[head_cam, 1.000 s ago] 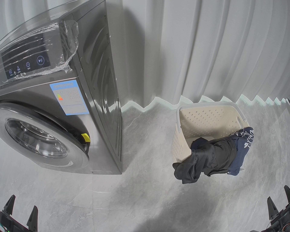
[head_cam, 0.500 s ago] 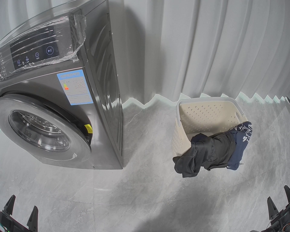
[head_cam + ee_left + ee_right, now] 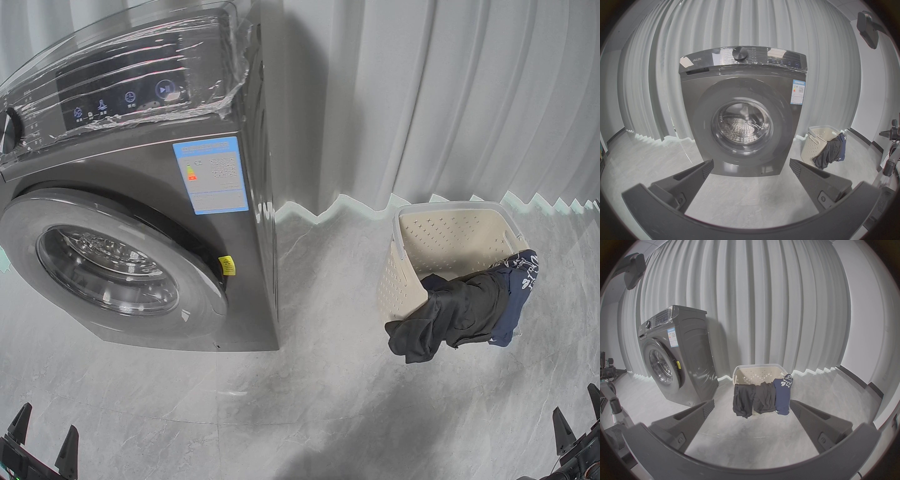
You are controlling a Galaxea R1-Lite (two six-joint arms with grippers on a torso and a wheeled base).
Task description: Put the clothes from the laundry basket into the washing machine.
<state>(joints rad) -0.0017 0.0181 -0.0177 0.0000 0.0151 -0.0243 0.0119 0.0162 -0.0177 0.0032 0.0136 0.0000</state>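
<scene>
A grey washing machine (image 3: 144, 187) stands at the left with its round glass door (image 3: 109, 272) slightly ajar. To its right, on the floor, is a cream laundry basket (image 3: 450, 234). A black garment (image 3: 453, 312) and a navy printed garment (image 3: 519, 287) hang over its near rim. My left gripper (image 3: 45, 431) is low at the near left, open and empty, facing the machine's door (image 3: 742, 126). My right gripper (image 3: 578, 412) is low at the near right, open and empty, facing the basket (image 3: 759, 372) and its hanging clothes (image 3: 753, 397).
White pleated curtains (image 3: 437, 94) run behind the machine and basket. The grey tiled floor (image 3: 312, 387) lies open between me, the machine and the basket. Clear film covers the machine's control panel (image 3: 125, 94). A stand (image 3: 892, 150) is off to the side.
The head camera has turned, so the machine and basket sit further right in the picture and the machine's front shows more squarely. Both grippers have moved along with the camera, open.
</scene>
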